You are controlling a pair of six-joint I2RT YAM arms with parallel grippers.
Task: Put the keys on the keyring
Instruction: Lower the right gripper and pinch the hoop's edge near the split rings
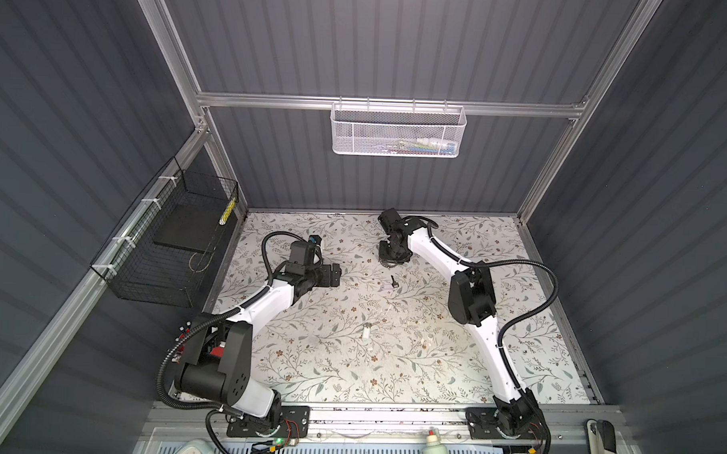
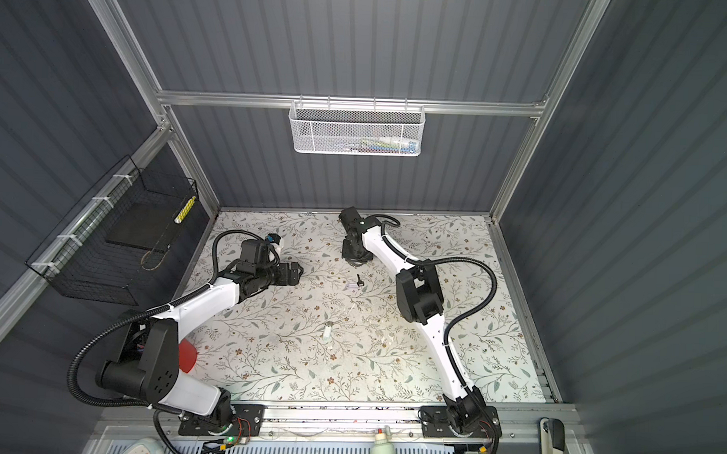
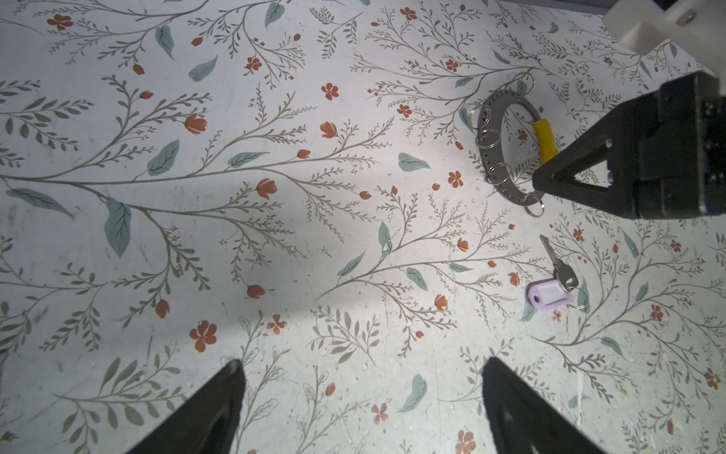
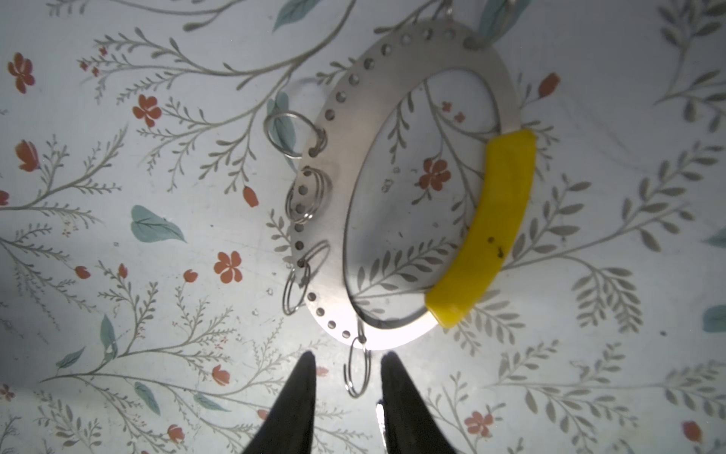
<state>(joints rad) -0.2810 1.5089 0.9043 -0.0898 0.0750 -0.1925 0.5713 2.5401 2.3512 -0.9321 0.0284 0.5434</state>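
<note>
We find the keyring (image 4: 330, 220) lying flat on the flowered table (image 1: 307, 359), at the far middle and under the right gripper (image 4: 349, 363). It looks like a thin, stiff metal oval with holes along its rim, one yellow sleeve (image 4: 503, 220) and several small split rings hanging loose from the holes. The right gripper's jaws stand a little apart on either side of one small split ring (image 4: 346, 373) at the oval's end, with a gap on each side, so nothing is gripped. The left gripper (image 3: 361, 373) hovers wide open and empty over bare table to the left. One key with a lilac tag (image 3: 546, 295) lies just nearer than the keyring, and a second key with a pale tag (image 1: 366, 331) lies nearer still, towards the middle. We judge everything here to be light and slippery. The flat oval gives little edge to pinch, so the thicker yellow sleeve is probably the surest hold. The split rings are springy and will likely swivel away under a push. The keys should slide easily, and their chunkier tags offer the better grip.
</note>
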